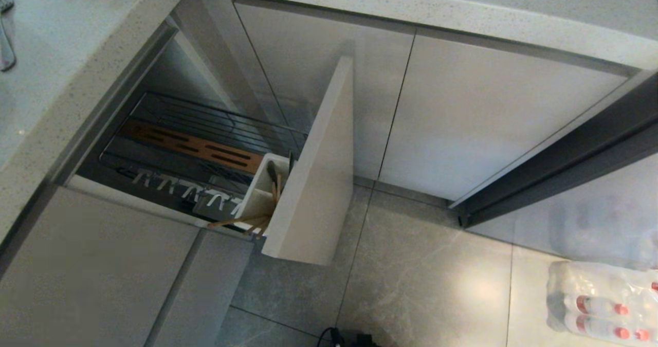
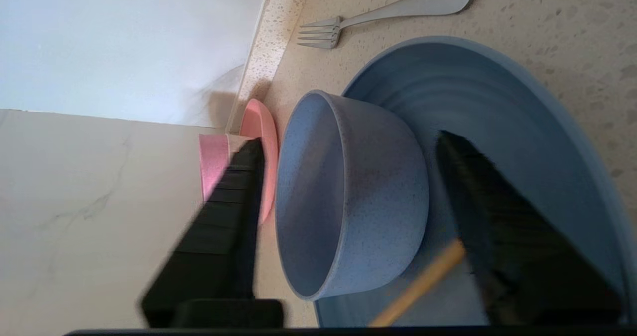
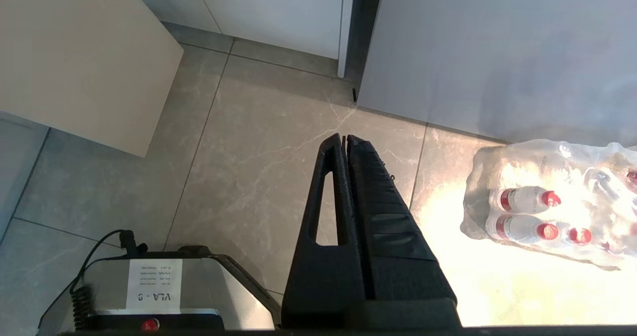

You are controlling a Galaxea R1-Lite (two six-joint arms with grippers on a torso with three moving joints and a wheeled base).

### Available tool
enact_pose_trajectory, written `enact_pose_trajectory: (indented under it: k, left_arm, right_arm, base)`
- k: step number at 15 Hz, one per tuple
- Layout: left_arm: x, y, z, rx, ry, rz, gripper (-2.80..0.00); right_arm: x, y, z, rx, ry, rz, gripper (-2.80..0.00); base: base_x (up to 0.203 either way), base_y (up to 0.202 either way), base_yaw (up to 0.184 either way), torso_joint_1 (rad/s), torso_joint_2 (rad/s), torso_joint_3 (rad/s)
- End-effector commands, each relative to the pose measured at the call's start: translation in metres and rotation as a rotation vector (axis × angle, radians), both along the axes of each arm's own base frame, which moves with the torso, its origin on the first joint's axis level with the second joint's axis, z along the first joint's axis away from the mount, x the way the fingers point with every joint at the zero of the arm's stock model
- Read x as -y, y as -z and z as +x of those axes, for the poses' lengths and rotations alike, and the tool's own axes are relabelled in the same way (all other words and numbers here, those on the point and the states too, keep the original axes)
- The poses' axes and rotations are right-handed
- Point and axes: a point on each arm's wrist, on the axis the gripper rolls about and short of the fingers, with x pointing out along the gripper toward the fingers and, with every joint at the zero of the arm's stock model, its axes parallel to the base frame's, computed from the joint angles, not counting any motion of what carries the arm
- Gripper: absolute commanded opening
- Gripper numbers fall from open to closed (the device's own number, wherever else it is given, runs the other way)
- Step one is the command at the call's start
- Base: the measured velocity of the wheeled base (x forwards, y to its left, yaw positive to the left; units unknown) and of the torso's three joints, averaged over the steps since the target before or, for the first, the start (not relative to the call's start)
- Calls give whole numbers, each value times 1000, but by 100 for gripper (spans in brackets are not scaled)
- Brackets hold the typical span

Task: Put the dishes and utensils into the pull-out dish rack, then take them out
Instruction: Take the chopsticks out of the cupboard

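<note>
My left hand (image 2: 348,152) stands open astride the blue bowl (image 2: 348,191), which sits on the plate (image 2: 522,127) on the counter (image 2: 547,17); it looks light, stiff and matte, so I'd pinch its rim.

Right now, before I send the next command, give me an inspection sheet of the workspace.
Surface: speckled countertop; grey tiled floor below.
Job's things: blue bowl sits on blue plate; fork lies on the counter beside the plate; one chopstick on the plate, more chopsticks in the white caddy of the pulled-out rack.
Clutter: pink dishes behind the bowl.
Grippers: left gripper open, straddling the bowl; right gripper shut, parked over the floor.
Cables: black cable at the robot base.
Surroundings: wrapped bottle pack on the floor.
</note>
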Motion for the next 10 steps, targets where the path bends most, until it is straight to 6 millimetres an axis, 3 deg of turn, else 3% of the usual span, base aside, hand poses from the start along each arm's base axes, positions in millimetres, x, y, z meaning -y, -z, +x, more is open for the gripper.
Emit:
enact_pose_trajectory:
  k: [1, 5, 9, 10]
  left_arm:
    - [2, -2, -1, 6, 3, 15, 0]
    - [8, -13, -6, 33, 22, 0, 0]
    - [26, -37, -15, 94, 58, -101, 0]
    - [33, -46, -19, 111, 83, -131, -149]
  right_arm:
    - [0, 0, 0, -1, 0, 0, -280]
    - [0, 0, 0, 0, 0, 0, -280]
    - [0, 0, 0, 0, 0, 0, -280]
    - [0, 0, 0, -1, 0, 0, -280]
  base:
    - [0, 0, 0, 0, 0, 0]
    - [0, 0, 0, 0, 0, 0]
    - [0, 0, 0, 0, 0, 0]
    - [0, 0, 0, 0, 0, 0]
